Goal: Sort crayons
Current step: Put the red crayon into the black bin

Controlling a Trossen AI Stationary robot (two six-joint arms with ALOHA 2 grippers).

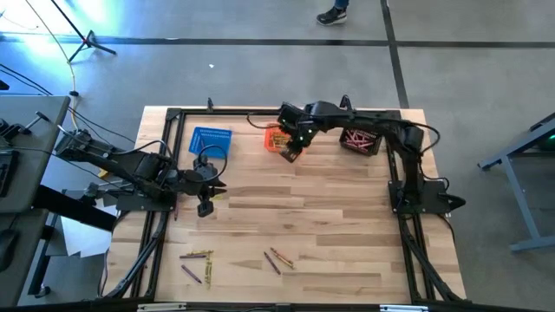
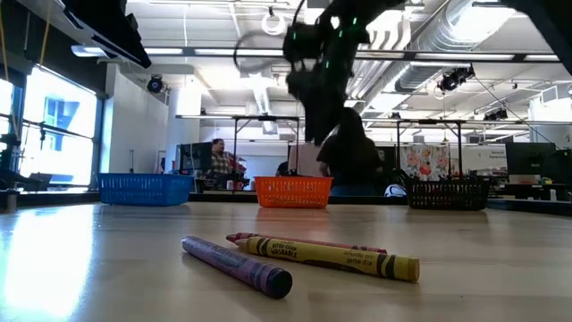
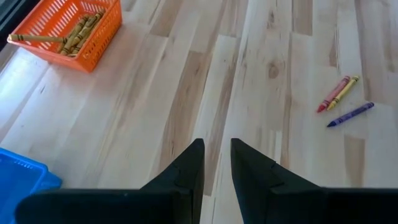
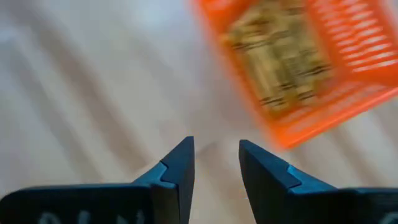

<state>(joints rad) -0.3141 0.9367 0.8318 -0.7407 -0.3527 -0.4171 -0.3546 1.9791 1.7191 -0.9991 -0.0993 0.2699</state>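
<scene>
Loose crayons (image 1: 279, 258) lie on the near part of the table (image 1: 347, 234). The left gripper (image 3: 216, 163) waits mid-left, fingers a little apart, empty. Far back, the right gripper (image 4: 216, 158) hangs open and empty by the orange basket (image 1: 276, 140) of yellow crayons (image 4: 280, 62), which look blurry. The blue basket (image 1: 211, 141) and black basket (image 1: 359, 141) sit beside it.

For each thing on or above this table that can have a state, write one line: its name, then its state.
Orange basket: upright, holding yellow crayons, one lying across its rim.
Blue basket: upright, contents not clear.
Black basket: upright, holding reddish crayons.
Loose crayons: lying flat on the table, unsorted.
Right gripper: open, empty, beside the orange basket.
Left gripper: slightly open, empty, above bare table.
</scene>
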